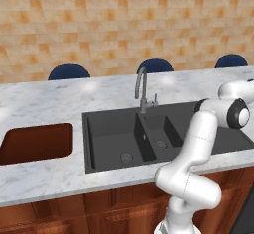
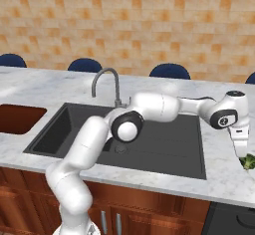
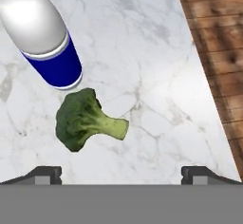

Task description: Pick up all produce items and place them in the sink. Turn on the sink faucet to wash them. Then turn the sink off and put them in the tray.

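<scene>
- The broccoli (image 3: 88,118) lies on its side on the white marble counter (image 3: 142,52), with the dark green head to one side and the pale stalk to the other. In the right base view it sits at the far right of the counter (image 2: 219,174), to the right of the sink (image 2: 164,149) and apart from it.
- A can (image 3: 45,33) with a blue band and a grey top stands just beside the broccoli head.
- The gripper (image 3: 121,173) hangs above the broccoli with its fingers spread wide; nothing is between them, and the broccoli is not touched.
- The sink is dark, with two basins, and the faucet (image 1: 142,90) stands at its back edge, between the basins.
- The reddish-brown tray (image 1: 35,142) lies on the counter to the left of the sink, well apart from the broccoli.
- Behind the counter are dark blue chairs (image 1: 68,72) and a tan brick wall (image 1: 124,20).
</scene>
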Controlling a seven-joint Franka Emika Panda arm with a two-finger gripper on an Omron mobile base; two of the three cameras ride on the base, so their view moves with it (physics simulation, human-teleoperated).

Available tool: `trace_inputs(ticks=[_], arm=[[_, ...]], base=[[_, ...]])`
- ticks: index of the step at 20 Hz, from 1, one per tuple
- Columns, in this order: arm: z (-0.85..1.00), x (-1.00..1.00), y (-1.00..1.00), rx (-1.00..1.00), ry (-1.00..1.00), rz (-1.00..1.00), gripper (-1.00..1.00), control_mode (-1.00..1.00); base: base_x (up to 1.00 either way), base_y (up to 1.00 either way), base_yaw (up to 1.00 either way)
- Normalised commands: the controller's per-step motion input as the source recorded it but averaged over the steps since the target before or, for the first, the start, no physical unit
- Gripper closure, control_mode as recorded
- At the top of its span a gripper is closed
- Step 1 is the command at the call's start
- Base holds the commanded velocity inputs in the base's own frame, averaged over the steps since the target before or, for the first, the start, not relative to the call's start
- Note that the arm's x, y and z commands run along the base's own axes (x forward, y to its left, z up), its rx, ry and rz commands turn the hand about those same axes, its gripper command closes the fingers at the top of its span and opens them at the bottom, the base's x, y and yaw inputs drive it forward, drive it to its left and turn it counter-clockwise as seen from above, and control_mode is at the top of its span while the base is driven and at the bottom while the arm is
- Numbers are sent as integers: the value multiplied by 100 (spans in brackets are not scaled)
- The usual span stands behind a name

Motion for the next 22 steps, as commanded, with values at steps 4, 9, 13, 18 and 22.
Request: trace_inputs(ticks=[4,9,13,18,22], arm=[[-8,15,-21,0,0,0,-100,-100],[-2,14,-21,0,0,0,-100,-100],[-12,12,-17,0,0,0,-100,-100],[-27,6,-3,0,0,0,-100,-100],[-20,3,-1,0,0,0,-100,-100]], base=[[0,0,0],[0,0,0],[0,0,0],[0,0,0],[0,0,0]])
